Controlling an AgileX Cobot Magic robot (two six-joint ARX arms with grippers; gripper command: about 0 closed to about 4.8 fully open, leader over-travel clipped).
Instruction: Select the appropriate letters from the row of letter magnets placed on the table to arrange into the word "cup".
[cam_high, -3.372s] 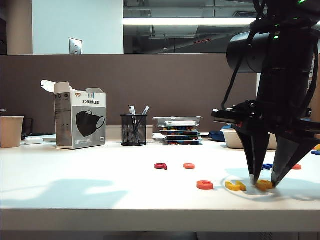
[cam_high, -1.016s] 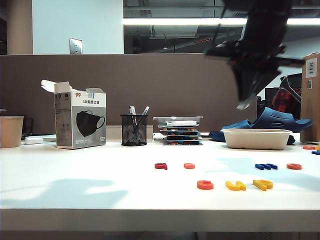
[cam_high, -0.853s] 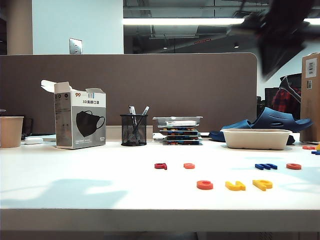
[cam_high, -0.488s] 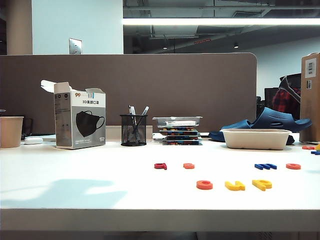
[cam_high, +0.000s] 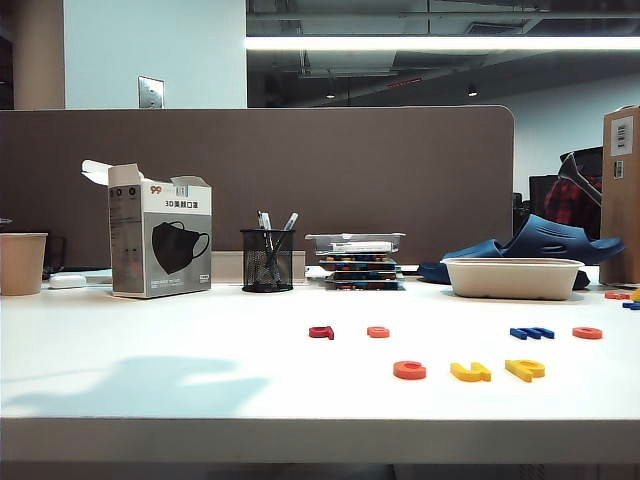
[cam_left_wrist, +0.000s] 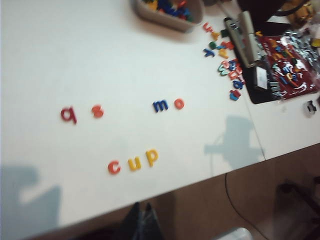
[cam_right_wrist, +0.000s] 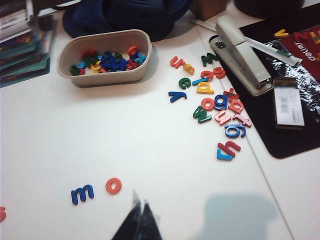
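Note:
The orange c (cam_high: 409, 370), yellow u (cam_high: 470, 372) and yellow p (cam_high: 525, 369) lie side by side near the table's (cam_high: 150, 340) front edge and read "cup". The left wrist view shows the same c (cam_left_wrist: 114, 167), u (cam_left_wrist: 134, 163) and p (cam_left_wrist: 151, 156). Behind them the row holds a red q (cam_left_wrist: 68, 114), orange s (cam_left_wrist: 97, 111), blue m (cam_left_wrist: 160, 105) and orange o (cam_left_wrist: 179, 103). My left gripper (cam_left_wrist: 142, 204) is shut and empty, off the table's front edge. My right gripper (cam_right_wrist: 140, 196) is shut and empty, high up in front of the m (cam_right_wrist: 82, 193) and o (cam_right_wrist: 113, 185). Neither arm shows in the exterior view.
A beige bowl (cam_right_wrist: 105, 57) of letters stands behind the row. To its right lie a loose heap of letters (cam_right_wrist: 215, 100), a stapler (cam_right_wrist: 240, 52) and a black mat (cam_right_wrist: 295, 100). A mask box (cam_high: 160, 243) and a pen cup (cam_high: 267, 260) stand at the back left.
The right arm, earlier down at the yellow p, has risen and swung out of the exterior view. The letters have not moved.

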